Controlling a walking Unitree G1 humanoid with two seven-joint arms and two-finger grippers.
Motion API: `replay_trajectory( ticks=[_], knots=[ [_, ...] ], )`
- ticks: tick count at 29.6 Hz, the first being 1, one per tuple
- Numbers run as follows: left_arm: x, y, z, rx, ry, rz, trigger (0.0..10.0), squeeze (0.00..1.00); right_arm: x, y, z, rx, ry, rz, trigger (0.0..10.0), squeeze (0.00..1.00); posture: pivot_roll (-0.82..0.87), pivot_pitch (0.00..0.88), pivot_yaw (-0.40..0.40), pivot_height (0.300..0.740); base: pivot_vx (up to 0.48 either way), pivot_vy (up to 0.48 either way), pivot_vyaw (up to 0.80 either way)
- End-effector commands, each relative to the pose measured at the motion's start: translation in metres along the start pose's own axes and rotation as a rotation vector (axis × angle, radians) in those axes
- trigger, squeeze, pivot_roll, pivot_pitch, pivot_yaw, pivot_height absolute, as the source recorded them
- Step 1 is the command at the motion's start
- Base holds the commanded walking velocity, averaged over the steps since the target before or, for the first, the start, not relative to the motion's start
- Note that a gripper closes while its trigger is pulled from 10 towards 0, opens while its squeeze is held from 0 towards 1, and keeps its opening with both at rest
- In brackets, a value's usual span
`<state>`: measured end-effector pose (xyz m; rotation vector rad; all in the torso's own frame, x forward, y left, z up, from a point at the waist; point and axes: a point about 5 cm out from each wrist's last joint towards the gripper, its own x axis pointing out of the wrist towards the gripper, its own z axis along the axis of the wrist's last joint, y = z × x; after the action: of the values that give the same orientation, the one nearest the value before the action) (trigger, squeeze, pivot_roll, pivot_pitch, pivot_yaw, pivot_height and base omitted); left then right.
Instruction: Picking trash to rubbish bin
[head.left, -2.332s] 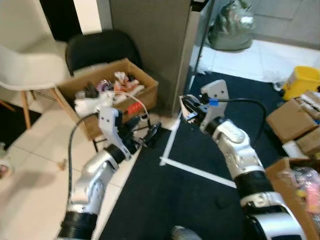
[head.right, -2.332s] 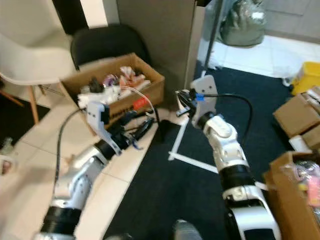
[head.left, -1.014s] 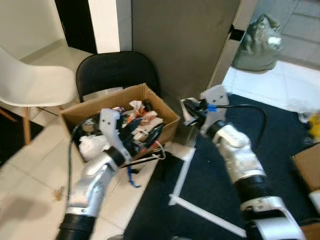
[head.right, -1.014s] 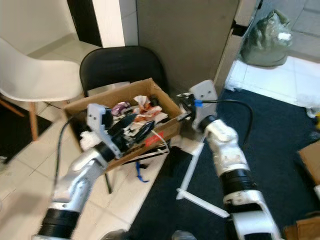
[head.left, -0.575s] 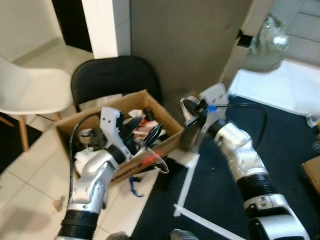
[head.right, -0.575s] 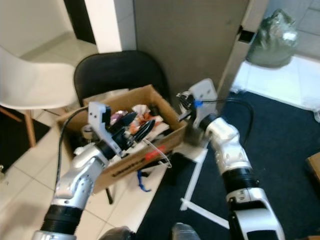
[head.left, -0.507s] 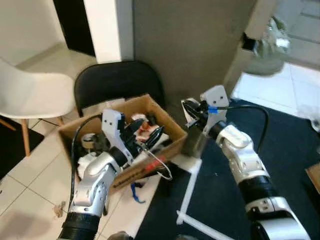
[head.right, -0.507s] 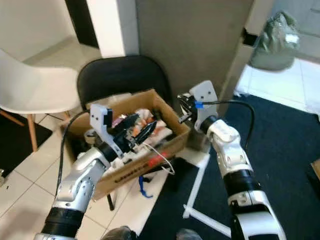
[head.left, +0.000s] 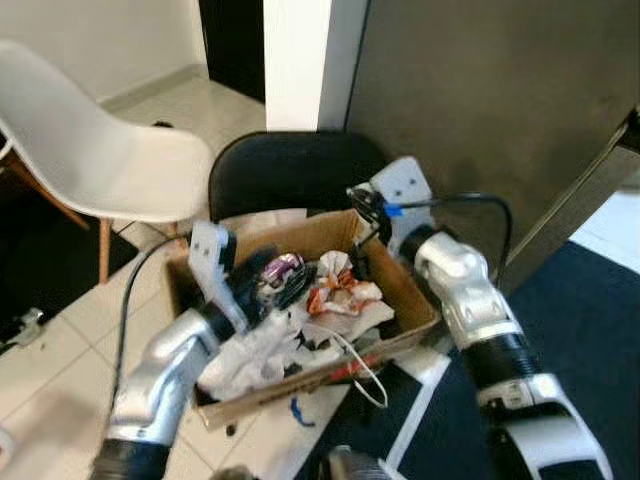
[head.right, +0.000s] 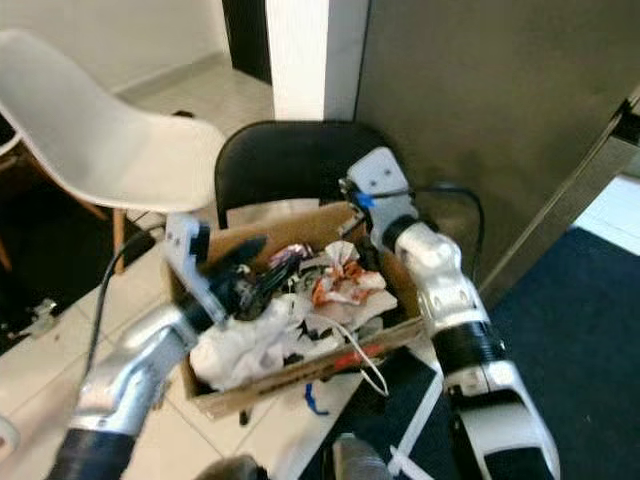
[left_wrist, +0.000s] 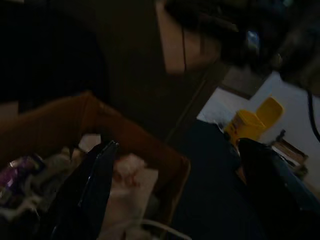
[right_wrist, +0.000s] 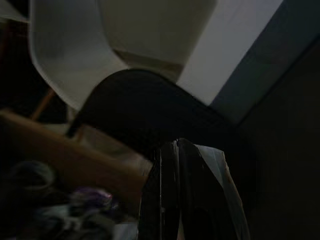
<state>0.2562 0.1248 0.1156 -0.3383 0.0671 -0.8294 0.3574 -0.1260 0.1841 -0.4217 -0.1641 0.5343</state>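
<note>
Trash filled the cardboard box (head.left: 405, 338) that served as your rubbish bin: crumpled white paper (head.left: 262, 345), a reddish-white wrapper (head.left: 340, 290), a purple packet (head.left: 281, 268) and a thin white wire loop (head.left: 362, 372) hanging over the front wall. You had the box sitting on the seat of the black chair (head.left: 290, 170), with the white chair (head.left: 100, 150) off to your left and the dark carpet (head.left: 590, 330) to your right.

Your left hand (head.left: 272, 285) hovered over the left part of the box, its fingers (left_wrist: 87, 190) spread apart and gripping nothing; the left wrist view looked between them at the box's inner wall and the paper below.

Your right hand (head.left: 358, 205) was at the back rim of the box, its fingers (right_wrist: 170, 195) pressed together on a piece of white paper trash (right_wrist: 212, 160), seen against the black chair in the right wrist view
</note>
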Motion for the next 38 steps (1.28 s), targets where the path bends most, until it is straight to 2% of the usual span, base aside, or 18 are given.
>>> replay_trajectory(
  ticks=[1,3,4,5,10,13,22,23,24,26,28,29,32,33,35,36,37,38],
  knots=[
    [-0.002,-0.006,-0.001,0.001,0.026,-0.041,10.0,0.00,0.002,0.004,0.000,-0.051,0.017,0.022,10.0,0.00,0.00,0.000,-0.040,0.740,0.000,0.000,0.00],
    [-0.017,-0.010,-0.003,0.016,0.088,-0.061,10.0,0.00,0.012,0.009,0.004,-0.143,0.037,0.029,10.0,0.00,0.01,0.000,-0.046,0.740,0.000,0.000,0.00],
    [-0.017,-0.010,-0.003,0.016,0.088,-0.061,10.0,0.00,0.012,0.009,0.004,-0.143,0.037,0.029,10.0,0.00,0.01,0.000,-0.046,0.740,0.000,0.000,0.00],
    [-0.023,-0.011,-0.003,0.028,0.110,-0.068,10.0,0.00,0.014,0.012,-0.001,-0.186,0.075,0.033,10.0,0.00,0.01,0.000,-0.046,0.740,0.000,0.000,0.00],
    [-0.036,-0.009,0.000,0.046,0.146,-0.058,10.0,0.00,0.010,0.015,-0.012,-0.222,0.144,0.058,10.0,0.00,0.03,0.000,-0.049,0.740,0.000,0.000,0.00],
    [-0.041,-0.008,0.004,0.059,0.163,-0.055,10.0,0.00,0.008,0.012,-0.015,-0.239,0.169,0.060,10.0,0.00,0.03,0.000,-0.053,0.740,0.000,0.000,0.00],
    [-0.044,-0.009,0.006,0.102,0.187,-0.054,10.0,0.00,0.008,0.003,-0.020,-0.287,0.204,0.046,10.0,0.00,0.04,0.000,-0.070,0.740,0.000,0.000,0.00],
    [-0.045,-0.009,0.006,0.119,0.192,-0.056,10.0,0.00,0.005,0.003,-0.022,-0.290,0.211,0.087,10.0,0.71,0.04,0.000,-0.070,0.740,0.000,0.000,0.00],
    [-0.045,-0.009,0.006,0.126,0.195,-0.057,10.0,0.00,0.004,0.004,-0.023,-0.296,0.214,0.109,10.0,1.00,0.04,0.000,-0.070,0.740,0.000,0.000,0.00],
    [-0.045,-0.010,0.007,0.128,0.196,-0.058,10.0,0.00,0.002,0.004,-0.023,-0.284,0.215,0.131,10.0,1.00,0.04,0.000,-0.071,0.740,0.000,0.000,0.00],
    [-0.044,-0.009,0.009,0.130,0.189,-0.059,10.0,0.00,0.000,0.002,-0.018,-0.186,0.184,0.149,10.0,1.00,0.04,0.000,-0.069,0.740,0.000,0.000,0.00],
    [-0.044,-0.009,0.009,0.130,0.189,-0.059,10.0,0.00,0.000,0.002,-0.018,-0.186,0.184,0.149,10.0,1.00,0.04,0.000,-0.069,0.740,0.000,0.000,0.00],
    [-0.039,-0.008,0.013,0.145,0.169,-0.058,10.0,0.00,-0.003,-0.008,-0.010,-0.051,0.130,0.164,10.0,1.00,0.04,0.000,-0.067,0.740,0.000,0.000,0.00],
    [-0.039,-0.008,0.013,0.145,0.169,-0.058,10.0,0.00,-0.003,-0.008,-0.010,-0.051,0.130,0.164,10.0,1.00,0.04,0.000,-0.067,0.740,0.000,0.000,0.00],
    [-0.036,-0.008,0.013,0.150,0.162,-0.058,10.0,0.00,-0.006,-0.012,-0.005,0.032,0.087,0.183,10.0,1.00,0.03,0.000,-0.064,0.740,0.000,0.000,0.00],
    [-0.036,-0.008,0.013,0.150,0.162,-0.058,10.0,0.00,-0.006,-0.012,-0.005,0.032,0.087,0.183,10.0,1.00,0.03,0.000,-0.064,0.740,0.000,0.000,0.00],
    [-0.033,-0.008,0.015,0.158,0.148,-0.051,10.0,0.00,-0.009,-0.016,0.001,0.109,0.035,0.189,10.0,1.00,0.03,0.000,-0.061,0.740,0.000,0.000,0.00],
    [-0.028,-0.007,0.017,0.166,0.126,-0.041,10.0,0.00,-0.012,-0.019,0.006,0.192,-0.009,0.188,10.0,0.75,0.02,0.000,-0.060,0.740,0.000,0.000,0.00]
  ],
)
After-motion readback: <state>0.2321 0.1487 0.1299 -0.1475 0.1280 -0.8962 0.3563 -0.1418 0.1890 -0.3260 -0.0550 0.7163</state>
